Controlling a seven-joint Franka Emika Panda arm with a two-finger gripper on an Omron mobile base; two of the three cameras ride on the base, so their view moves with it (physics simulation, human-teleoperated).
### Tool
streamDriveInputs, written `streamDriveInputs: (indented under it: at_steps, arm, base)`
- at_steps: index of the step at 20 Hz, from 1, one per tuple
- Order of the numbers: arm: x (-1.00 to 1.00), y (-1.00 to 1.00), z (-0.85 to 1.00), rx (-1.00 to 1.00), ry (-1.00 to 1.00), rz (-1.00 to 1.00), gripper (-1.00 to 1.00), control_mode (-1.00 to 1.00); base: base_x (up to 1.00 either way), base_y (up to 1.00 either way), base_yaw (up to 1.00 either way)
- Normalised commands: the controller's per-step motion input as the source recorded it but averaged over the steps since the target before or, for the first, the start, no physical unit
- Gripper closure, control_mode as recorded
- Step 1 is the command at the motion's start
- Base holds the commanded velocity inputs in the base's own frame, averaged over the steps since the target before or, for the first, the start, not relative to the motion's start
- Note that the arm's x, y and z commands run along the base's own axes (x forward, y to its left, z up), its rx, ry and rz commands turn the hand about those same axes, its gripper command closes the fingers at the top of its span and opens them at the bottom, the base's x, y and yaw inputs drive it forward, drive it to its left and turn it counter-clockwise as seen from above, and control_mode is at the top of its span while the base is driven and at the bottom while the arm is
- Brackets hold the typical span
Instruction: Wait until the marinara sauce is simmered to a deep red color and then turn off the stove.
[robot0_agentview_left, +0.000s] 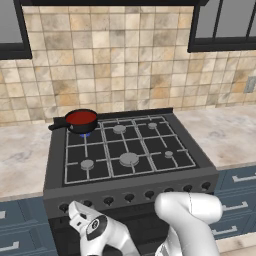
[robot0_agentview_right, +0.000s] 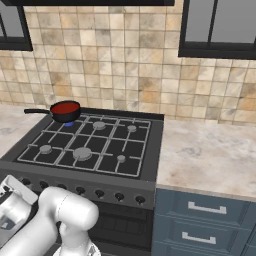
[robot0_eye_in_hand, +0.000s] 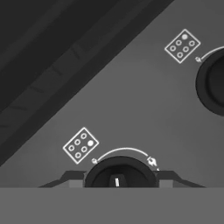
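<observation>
tiled wall (robot0_agentview_left: 125, 65), marble counter (robot0_agentview_right: 210, 150), drawers (robot0_agentview_right: 205, 220)

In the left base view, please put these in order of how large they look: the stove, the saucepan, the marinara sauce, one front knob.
1. The stove, by far.
2. The saucepan, handle included.
3. The marinara sauce inside it.
4. One front knob, though it sits nearer the camera.

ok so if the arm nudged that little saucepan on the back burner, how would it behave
The saucepan would probably slide unevenly, since it sits on the ridged grates of the stove. Its long handle, sticking out past the burner, might make it pivot or tip. The marinara sauce fills it near the rim, so it would likely slosh.
</observation>
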Motion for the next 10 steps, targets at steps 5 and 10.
streamDriveInputs:
  at_steps: [5,10]
  arm:
    - [-0.01,0.0,-0.01,0.34,0.11,-0.17,1.0,-1.0]
    - [0.0,0.0,-0.03,0.35,0.12,-0.17,1.0,-1.0]
  base:
    - [0.0,0.0,0.0]
    - [0.0,0.0,0.0]
